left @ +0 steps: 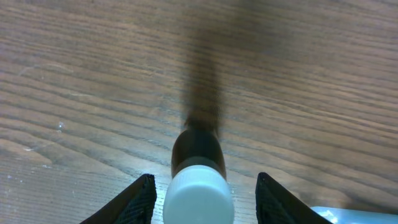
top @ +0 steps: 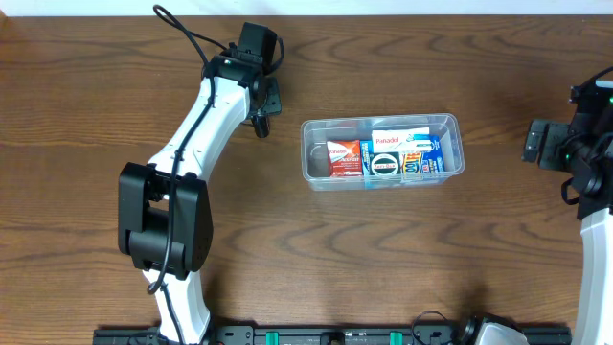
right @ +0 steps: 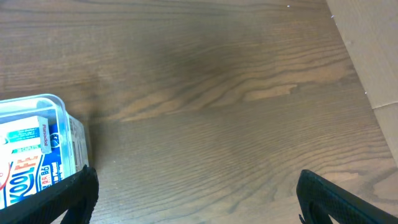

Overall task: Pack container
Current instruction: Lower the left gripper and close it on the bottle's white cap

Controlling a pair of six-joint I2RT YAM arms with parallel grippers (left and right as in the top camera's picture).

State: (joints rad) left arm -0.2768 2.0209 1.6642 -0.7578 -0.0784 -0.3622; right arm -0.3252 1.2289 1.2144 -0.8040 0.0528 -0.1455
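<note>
Brown-bodied bottle with a white cap stands upright on the table, between the fingers of my left end effector. Jaws about half open, with a gap on each side of the cap, so the bottle is not gripped. Container sits mid-table, to the right of that end effector and apart from it. Inside, packed side by side: a Panadol box, a red box, a blue box. My right end effector hangs wide open, holding nothing, near the container's right end.
</note>
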